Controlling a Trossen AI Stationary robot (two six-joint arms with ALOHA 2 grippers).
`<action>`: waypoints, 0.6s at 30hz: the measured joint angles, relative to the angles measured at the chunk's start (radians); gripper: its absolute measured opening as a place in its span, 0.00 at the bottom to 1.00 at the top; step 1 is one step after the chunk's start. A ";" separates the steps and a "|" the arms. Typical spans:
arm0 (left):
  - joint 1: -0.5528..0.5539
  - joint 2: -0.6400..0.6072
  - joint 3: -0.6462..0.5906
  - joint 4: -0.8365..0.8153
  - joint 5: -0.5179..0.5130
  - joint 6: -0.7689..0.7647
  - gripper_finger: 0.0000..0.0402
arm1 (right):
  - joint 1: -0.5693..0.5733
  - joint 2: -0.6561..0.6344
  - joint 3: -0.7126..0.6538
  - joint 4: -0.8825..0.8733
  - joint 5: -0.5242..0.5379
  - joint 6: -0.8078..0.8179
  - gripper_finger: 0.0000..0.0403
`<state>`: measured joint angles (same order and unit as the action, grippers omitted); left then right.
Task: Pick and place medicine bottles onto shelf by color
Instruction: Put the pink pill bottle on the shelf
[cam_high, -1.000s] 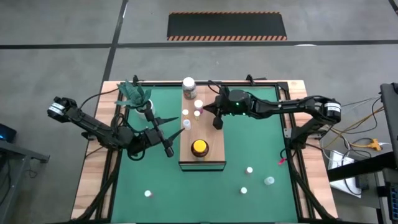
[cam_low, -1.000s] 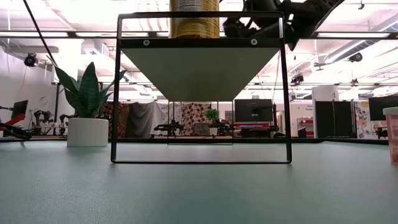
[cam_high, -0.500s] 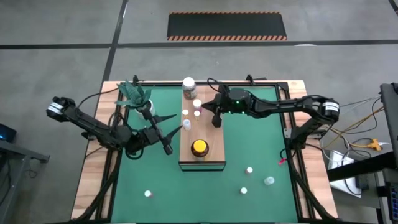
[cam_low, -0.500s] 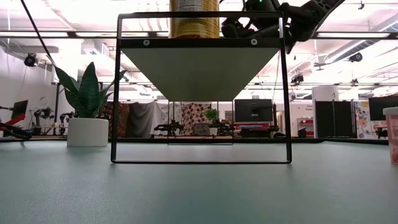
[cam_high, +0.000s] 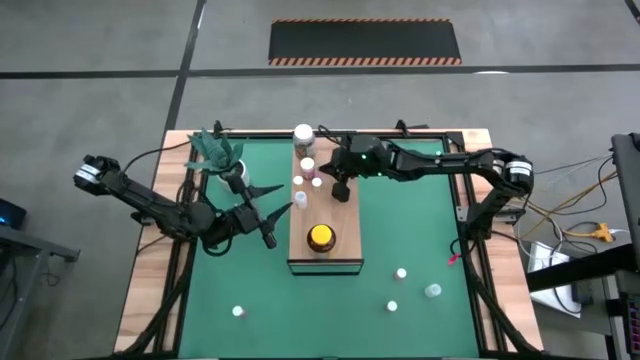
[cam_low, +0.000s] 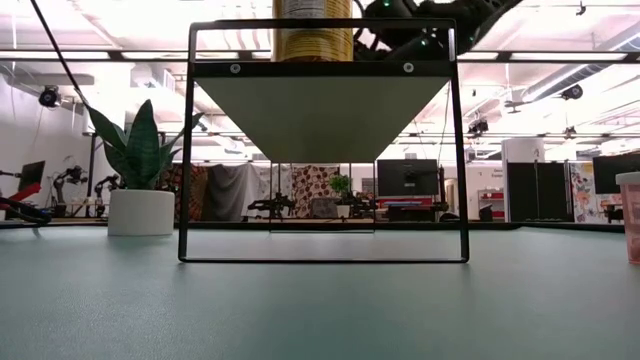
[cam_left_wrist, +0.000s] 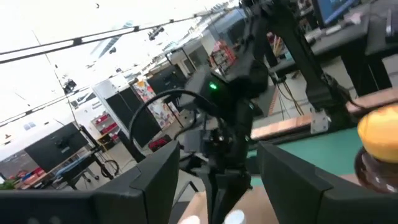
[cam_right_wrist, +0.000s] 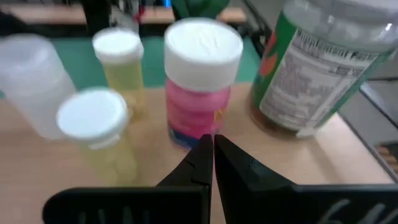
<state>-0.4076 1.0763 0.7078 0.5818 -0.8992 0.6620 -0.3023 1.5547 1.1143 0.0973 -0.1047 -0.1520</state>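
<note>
While both arms reach over the green mat, these lines run from the near edge of the table to the far one.

Near mat: two small white-capped bottles and one clear bottle lie loose to the right, and another white-capped bottle lies alone to the left, all well apart from the shelf.

Shelf: it stands mid-table, running from near to far; the low view shows it as a raised board on a thin black frame.

Yellow-lidded jar: upright on the near half of the shelf.

Left gripper: high over the mat just left of the shelf, its arm stretched in from the left edge and its fingers spread wide, grasping nothing.

Right gripper: above the far half of the shelf, its arm reaching in long and nearly straight from the right; its fingertips are pressed together with nothing between them, pointing at the pink bottle.

Pink bottle: white-capped, upright on the shelf just beyond the right fingertips, with two yellow white-capped bottles beside it.

White-lidded jar: upright at the far end of the shelf.

Potted plant: at the far left corner of the mat.
</note>
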 joint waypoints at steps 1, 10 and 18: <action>0.000 0.000 -0.001 -0.003 0.000 0.000 0.50 | -0.001 0.001 0.020 -0.046 0.000 -0.017 0.02; 0.000 0.000 -0.004 -0.051 0.000 -0.001 0.50 | -0.017 0.005 0.137 -0.196 -0.008 -0.142 0.02; 0.007 0.002 -0.009 -0.050 0.000 -0.002 0.50 | -0.026 0.036 0.167 -0.122 -0.080 -0.139 0.02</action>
<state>-0.4010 1.0782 0.6990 0.5316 -0.8992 0.6604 -0.3280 1.5904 1.2808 -0.0248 -0.1847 -0.2908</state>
